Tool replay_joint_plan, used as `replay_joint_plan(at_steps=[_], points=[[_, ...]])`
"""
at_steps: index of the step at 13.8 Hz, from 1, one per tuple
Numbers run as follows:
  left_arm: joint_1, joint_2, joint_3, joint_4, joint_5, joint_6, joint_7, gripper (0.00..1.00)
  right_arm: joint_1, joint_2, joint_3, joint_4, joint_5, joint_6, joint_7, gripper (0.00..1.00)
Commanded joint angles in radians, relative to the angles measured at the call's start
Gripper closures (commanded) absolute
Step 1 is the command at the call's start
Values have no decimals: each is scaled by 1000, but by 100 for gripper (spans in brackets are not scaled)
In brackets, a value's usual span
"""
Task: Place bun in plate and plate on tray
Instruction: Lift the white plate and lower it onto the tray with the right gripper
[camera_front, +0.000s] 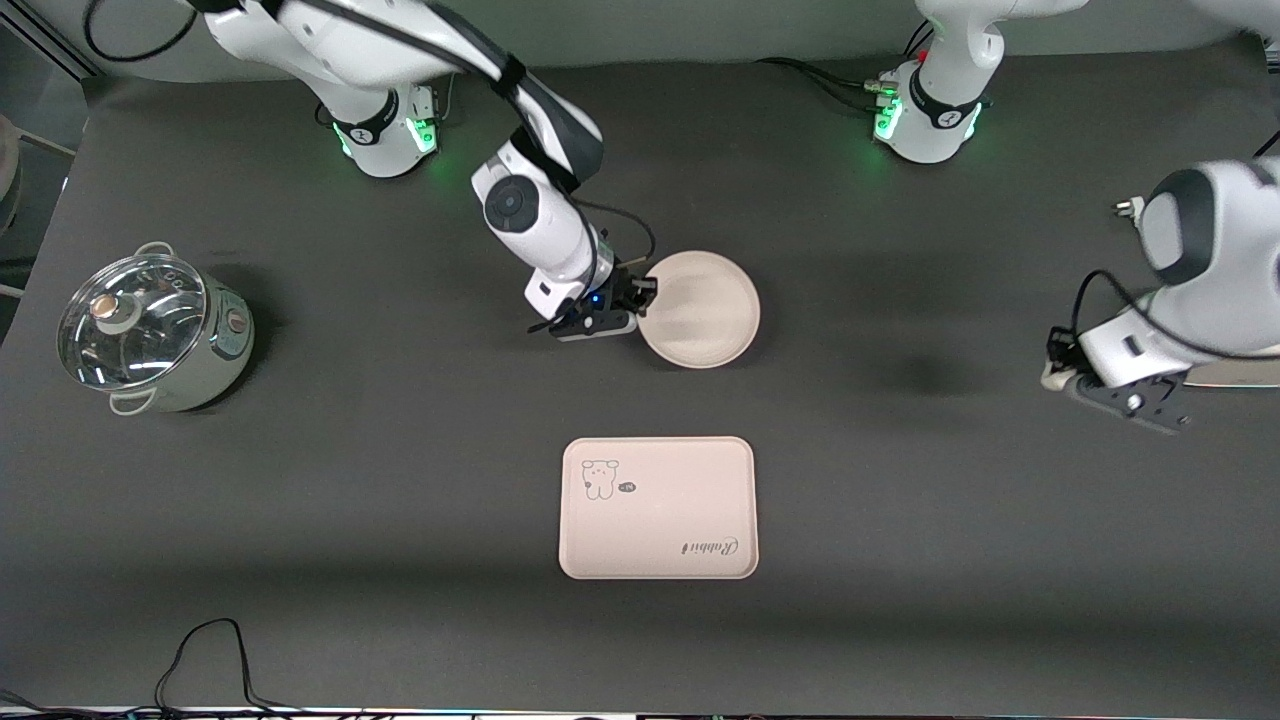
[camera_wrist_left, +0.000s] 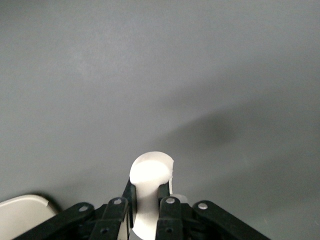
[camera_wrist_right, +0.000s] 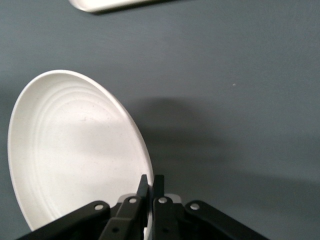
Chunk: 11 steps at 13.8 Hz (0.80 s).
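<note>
Plate (camera_front: 700, 308) position: held above the dark counter (camera_front: 400, 500), near its middle, farther from the front camera than the tray (camera_front: 658, 508) and well apart from it. The plate carries nothing.

Right end effector (camera_front: 640, 300): located at the plate's rim, on the side toward the right arm's end of the counter. In the right wrist view the two fingers (camera_wrist_right: 144, 192) are clenched on the rim of the plate (camera_wrist_right: 75, 150), one finger on each face of the rim. The plate extends away from the fingers above the counter. An edge of the tray (camera_wrist_right: 110, 5) is visible at the margin of this view.

Left end effector (camera_front: 1135, 400): positioned over the left arm's end of the counter, well apart from plate and tray. In the left wrist view the fingers (camera_wrist_left: 165, 197) are clenched on the bun (camera_wrist_left: 151, 172). The bun's rounded top protrudes past the fingertips; its lower part sits between them. The bun is clear of the counter. A cream-coloured corner (camera_wrist_left: 25, 215) shows beside the end effector in that view; what it belongs to cannot be told.

Tray: flat on the counter, nearest the front camera, with the animal drawing (camera_front: 600, 478) and the "Rabbit" lettering (camera_front: 712, 546) on its surface.

Pot (camera_front: 150, 330): metal, with glass lid, standing at the right arm's end of the counter.
</note>
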Motion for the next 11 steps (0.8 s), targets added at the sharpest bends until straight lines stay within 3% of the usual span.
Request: replay_joint_plan(at_steps=[1,5,7,9,11], points=[[11,-87,4,-6,-8,-96,8,79,-2,-30,-3,107,18,-120,26,100],[15,-141,4,42,-26,-223,-16,79,-53,79,-13,330,-14,-149,-24,100],[2,-152,-8,44,-43,-244,-94,78,-69,166,-46,463,-80,-150,-38,100],[-2,-147,-54,51,-46,-231,-178,78,-76,269,-68,583,-147,-149,-49,100],[-3,-125,-126,63,-49,-207,-321,78,-79,338,-95,631,-174,-149,-77,100]])
